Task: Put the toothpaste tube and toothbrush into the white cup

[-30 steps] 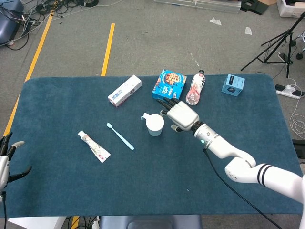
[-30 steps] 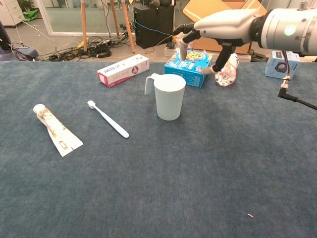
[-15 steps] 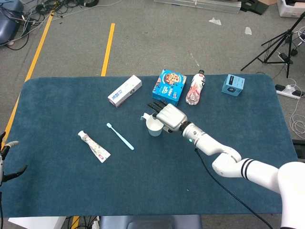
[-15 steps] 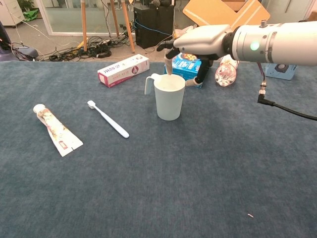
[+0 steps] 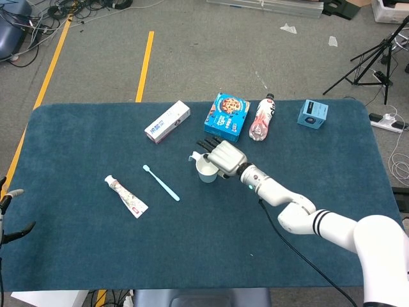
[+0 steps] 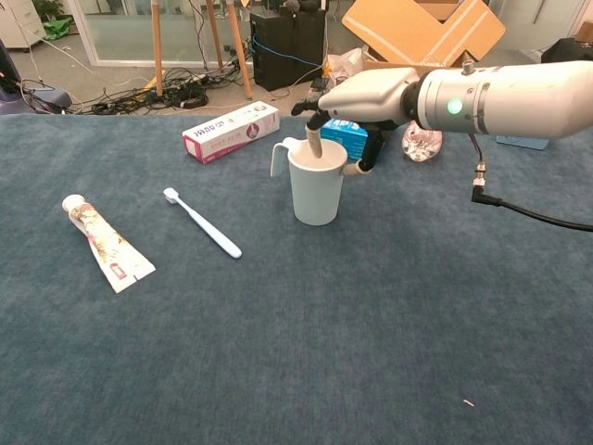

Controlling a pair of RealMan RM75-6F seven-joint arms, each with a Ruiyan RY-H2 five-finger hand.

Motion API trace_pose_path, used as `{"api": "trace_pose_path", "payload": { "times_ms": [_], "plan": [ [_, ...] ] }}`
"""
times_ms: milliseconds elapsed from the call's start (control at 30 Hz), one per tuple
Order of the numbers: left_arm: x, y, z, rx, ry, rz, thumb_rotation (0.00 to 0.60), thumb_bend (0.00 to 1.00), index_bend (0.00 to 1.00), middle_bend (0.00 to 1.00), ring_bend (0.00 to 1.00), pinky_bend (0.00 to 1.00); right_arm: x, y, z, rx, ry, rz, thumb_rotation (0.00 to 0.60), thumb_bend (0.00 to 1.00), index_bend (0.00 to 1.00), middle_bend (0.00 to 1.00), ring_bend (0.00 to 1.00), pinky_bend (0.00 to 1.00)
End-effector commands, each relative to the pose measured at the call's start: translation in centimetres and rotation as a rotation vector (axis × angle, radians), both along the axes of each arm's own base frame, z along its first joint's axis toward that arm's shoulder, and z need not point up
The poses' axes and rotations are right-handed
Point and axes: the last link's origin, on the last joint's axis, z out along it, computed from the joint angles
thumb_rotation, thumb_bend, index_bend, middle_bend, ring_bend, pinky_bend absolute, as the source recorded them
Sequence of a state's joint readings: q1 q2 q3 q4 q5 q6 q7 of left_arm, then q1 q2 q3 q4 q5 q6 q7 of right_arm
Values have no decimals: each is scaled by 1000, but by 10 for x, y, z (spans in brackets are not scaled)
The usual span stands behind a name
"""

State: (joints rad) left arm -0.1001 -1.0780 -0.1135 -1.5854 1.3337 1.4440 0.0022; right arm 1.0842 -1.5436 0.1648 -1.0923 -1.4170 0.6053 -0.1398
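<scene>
Blue table (image 5: 77, 147): white cup (image 6: 316, 188) upright, handled.

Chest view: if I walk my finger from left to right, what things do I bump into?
Toothpaste tube, toothbrush, white cup, bottle.

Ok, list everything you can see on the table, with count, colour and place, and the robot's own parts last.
white cup: one, white, table centre
toothbrush: one, light blue, left of cup
toothpaste tube: one, white, printed, far left
toothpaste box: one, white, behind toothbrush
snack box: one, blue, behind cup
bottle: one, lying down, right of snack box
small box: one, light blue, far right
right hand: at cup rim, a finger dipping inside
left hand: left edge, fingers apart
</scene>
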Motion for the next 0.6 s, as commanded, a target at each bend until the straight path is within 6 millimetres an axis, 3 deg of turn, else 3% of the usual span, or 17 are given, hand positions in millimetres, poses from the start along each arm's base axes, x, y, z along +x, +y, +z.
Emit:
{"api": "trace_pose_path", "payload": {
  "times_ms": [33,433,600],
  "plan": [
    [0,0,0,2,-3,1,600,150,242,28,0,0,0,-2,-8,6,9,0,600,226,415,0,0,127],
    [-3,-1,4,8,-11,6,600,150,242,28,0,0,2,-9,-30,-11,27,19,600,262,588,0,0,127],
    [-3,-2,5,12,-13,6,600,150,242,28,0,0,5,-9,-36,-15,20,27,600,262,615,0,0,127]
  ]
}}
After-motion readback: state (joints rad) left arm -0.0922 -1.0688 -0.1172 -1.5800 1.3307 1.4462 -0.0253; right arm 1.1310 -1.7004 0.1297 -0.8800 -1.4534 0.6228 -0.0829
